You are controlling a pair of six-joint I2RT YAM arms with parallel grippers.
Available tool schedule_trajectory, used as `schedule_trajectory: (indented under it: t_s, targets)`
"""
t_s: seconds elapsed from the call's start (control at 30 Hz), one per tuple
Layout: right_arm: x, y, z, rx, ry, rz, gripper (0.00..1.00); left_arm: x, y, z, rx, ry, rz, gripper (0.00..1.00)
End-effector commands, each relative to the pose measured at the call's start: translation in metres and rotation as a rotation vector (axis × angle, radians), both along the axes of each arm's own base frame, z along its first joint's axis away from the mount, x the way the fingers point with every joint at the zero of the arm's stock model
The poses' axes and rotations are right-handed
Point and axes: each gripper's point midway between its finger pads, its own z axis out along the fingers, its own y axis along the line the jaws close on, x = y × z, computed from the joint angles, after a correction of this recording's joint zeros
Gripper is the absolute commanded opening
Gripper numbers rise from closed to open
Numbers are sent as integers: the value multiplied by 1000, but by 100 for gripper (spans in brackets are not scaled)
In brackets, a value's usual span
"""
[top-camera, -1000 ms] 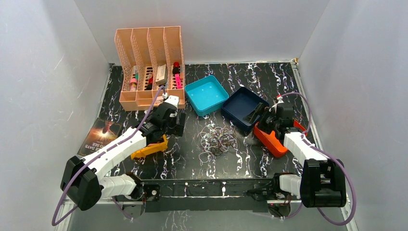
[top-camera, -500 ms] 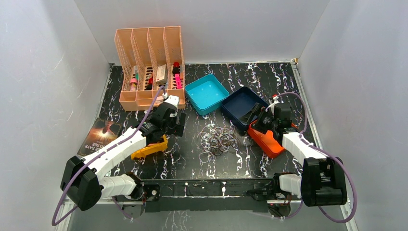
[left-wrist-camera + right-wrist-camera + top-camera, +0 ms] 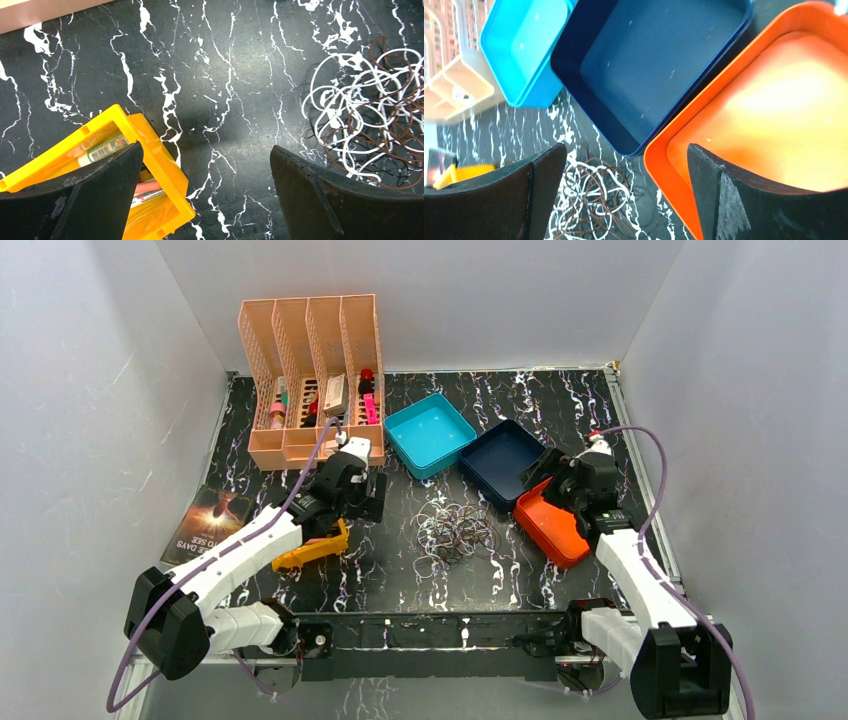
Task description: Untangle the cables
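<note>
The cables [image 3: 455,530] lie as one palm-sized tangle of thin white, brown and black loops on the marbled black table, in the middle. My left gripper [image 3: 368,500] hangs open to their left, over bare table between the yellow tray and the tangle. In the left wrist view the cables [image 3: 370,125] sit beyond the right finger, and the left gripper [image 3: 205,155] holds nothing. My right gripper [image 3: 543,480] stands open to the right of the tangle, above where the navy and orange trays meet. In the right wrist view the cables [image 3: 589,200] show low between the fingers of the empty right gripper [image 3: 625,150].
A yellow tray [image 3: 312,548] with pens lies under the left forearm. An orange tray [image 3: 548,530], a navy tray [image 3: 500,462] and a teal tray [image 3: 430,435] stand right of centre. A peach slotted organizer [image 3: 310,370] fills the back left. A booklet [image 3: 205,520] lies at the left edge.
The right arm has swung its elbow down and outward, and more of the orange tray shows, a little further left. The left jaws have spread slightly wider. The tangle has not moved.
</note>
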Motion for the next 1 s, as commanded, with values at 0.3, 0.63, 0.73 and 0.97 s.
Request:
schedule_trajectory:
  t_s: [0.3,0.63,0.73,0.97]
  targets:
    - [2,-57,46,-121,-76,-317,98,10,-49,44,-165,-80,-24,96]
    - [-24,1,35,-35,-85,78,98,-19,-124,25,-232,5,-177,98]
    - [-33,9,33,-14,-96,127,98,-24,-135,18,-240,30,-205,98]
    - [-45,25,32,48,-116,223,94,-38,-161,-6,-260,93,-283,96]
